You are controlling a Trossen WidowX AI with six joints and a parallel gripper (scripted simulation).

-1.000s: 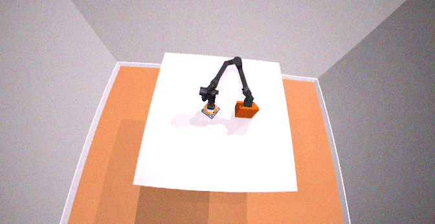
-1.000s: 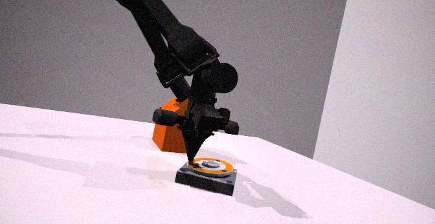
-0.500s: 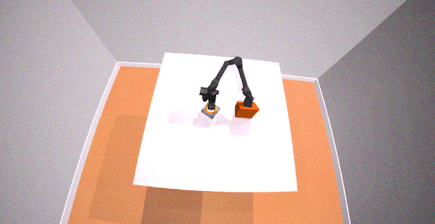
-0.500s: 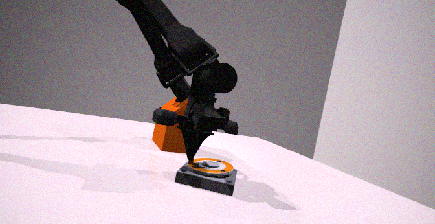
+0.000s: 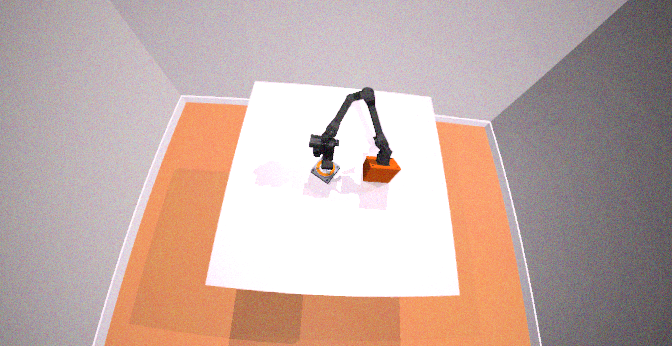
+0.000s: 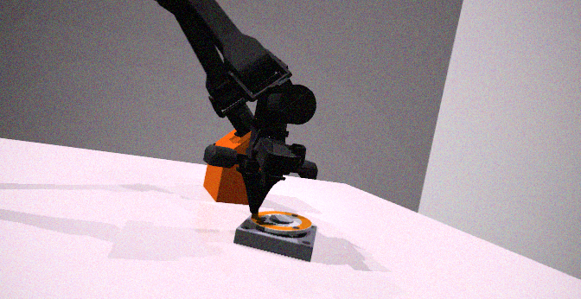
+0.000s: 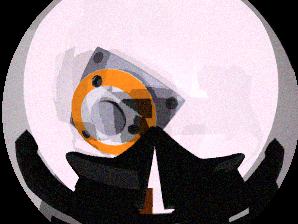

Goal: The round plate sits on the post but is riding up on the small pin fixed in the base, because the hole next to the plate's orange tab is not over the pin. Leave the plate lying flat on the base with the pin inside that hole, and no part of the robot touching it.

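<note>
The round plate [image 5: 326,174] [image 6: 304,223] [image 7: 117,77], with an orange ring and a pale middle, sits around the post [image 6: 281,219] [image 7: 107,117] on the grey square base [image 6: 277,244] [image 7: 112,63]. In the exterior view a dark gap shows under the plate's near right rim; whether it lies flat is unclear. Dark holes show in the plate in the wrist view. The tab and pin cannot be made out for certain. My gripper [image 6: 255,214] [image 7: 155,130] is shut and empty, its tips at the plate's rim; contact cannot be told.
The orange block [image 5: 380,170] [image 6: 226,184] under the arm's foot stands on the white table [image 5: 330,243] [image 6: 130,275], to the right of the base in the top view. The arm arches above the table between the block and the base. Shadows fall around the base.
</note>
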